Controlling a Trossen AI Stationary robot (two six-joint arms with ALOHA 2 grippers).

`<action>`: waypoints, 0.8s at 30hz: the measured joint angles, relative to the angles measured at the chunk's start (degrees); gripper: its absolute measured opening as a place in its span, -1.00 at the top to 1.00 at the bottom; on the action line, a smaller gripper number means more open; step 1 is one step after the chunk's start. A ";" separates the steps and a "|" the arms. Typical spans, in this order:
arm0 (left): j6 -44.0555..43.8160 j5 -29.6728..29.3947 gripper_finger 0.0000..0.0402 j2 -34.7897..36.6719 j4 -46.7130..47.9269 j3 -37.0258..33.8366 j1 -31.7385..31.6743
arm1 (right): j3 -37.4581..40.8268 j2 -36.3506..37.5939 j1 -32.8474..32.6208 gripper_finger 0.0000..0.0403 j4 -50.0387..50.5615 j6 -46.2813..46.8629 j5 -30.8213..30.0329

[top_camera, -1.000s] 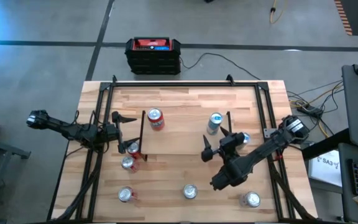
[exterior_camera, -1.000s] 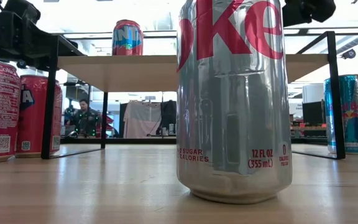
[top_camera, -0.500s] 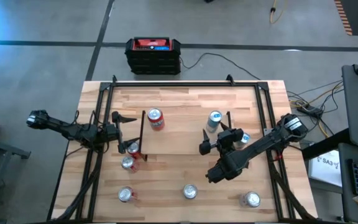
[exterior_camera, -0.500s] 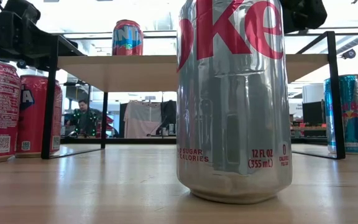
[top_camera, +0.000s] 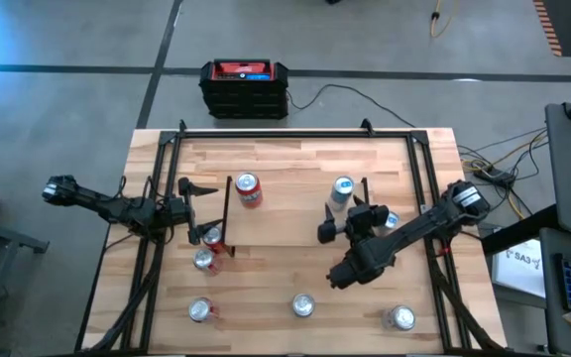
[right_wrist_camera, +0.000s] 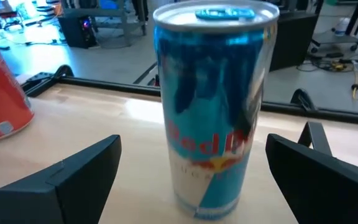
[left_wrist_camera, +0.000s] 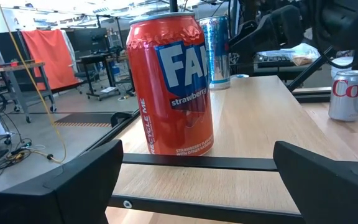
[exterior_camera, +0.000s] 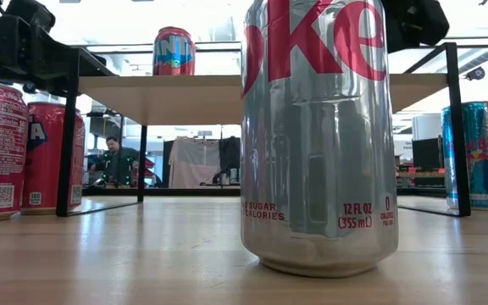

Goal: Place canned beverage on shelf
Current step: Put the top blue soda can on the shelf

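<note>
- On the shelf [top_camera: 285, 208], the slim blue Red Bull can [top_camera: 341, 194] stands at its 2 o'clock corner.
- Right gripper [top_camera: 327, 220], fingers spread, sits just beside that can at 7 o'clock.
- Left gripper [top_camera: 198, 209] waits spread at the shelf's 9 o'clock edge, facing the red Fanta can [left_wrist_camera: 169, 84].

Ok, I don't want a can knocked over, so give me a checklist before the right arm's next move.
1. Right gripper open: ok.
2. Tall blue can centred between its fingers: ok.
3. Blue can upright on the shelf: ok.
4. Fingers clear of the can's sides: ok, gaps show both sides.
5. Red Fanta can well apart from the blue can: ok.
6. Left gripper open, waiting at the shelf's left end: ok.
</note>
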State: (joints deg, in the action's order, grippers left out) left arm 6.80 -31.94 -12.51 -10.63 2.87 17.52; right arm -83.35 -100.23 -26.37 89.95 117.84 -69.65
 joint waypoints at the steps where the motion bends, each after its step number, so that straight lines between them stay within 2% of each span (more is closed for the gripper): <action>1: 0.01 0.00 -0.99 0.00 0.00 0.00 0.00 | 0.00 -0.02 0.43 -0.91 0.02 -0.02 -0.10; 13: 0.01 0.00 -0.99 0.00 0.00 0.00 0.00 | 0.00 -0.02 4.00 -0.91 0.06 0.20 0.64; 24: 0.01 0.00 -0.99 0.00 0.00 0.00 0.02 | 0.00 -0.02 5.92 -0.91 0.06 0.09 -1.12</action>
State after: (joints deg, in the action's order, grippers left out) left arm 6.81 -31.94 -12.51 -10.63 2.87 17.54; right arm -83.35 -100.25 -20.44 90.02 117.93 -70.78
